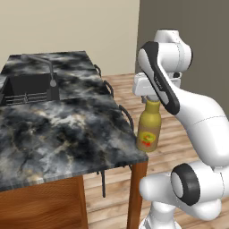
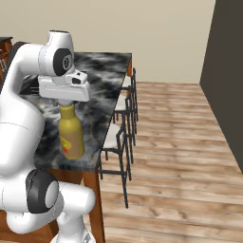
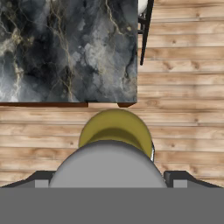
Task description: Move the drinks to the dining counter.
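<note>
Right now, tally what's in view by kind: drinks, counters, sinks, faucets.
Yellow bottle: 1
Dining counter: 1
Sink: 1
Faucet: 1
Total: 4

The tall yellow plastic bottle [image 1: 149, 129] with a pale cap and an orange-red label stands upright in the air, its neck up under the robot's hand. In the hand view its rounded yellow shoulder [image 3: 116, 131] shows from above over wooden floor, just off the counter's corner. The dining counter [image 1: 58, 129], a freestanding island with a black-grey marbled stone top on a wooden base, carries a sunken dark sink and a curved faucet at its far end. From the right, the bottle [image 2: 71, 135] appears against the counter's [image 2: 102, 90] near corner.
</note>
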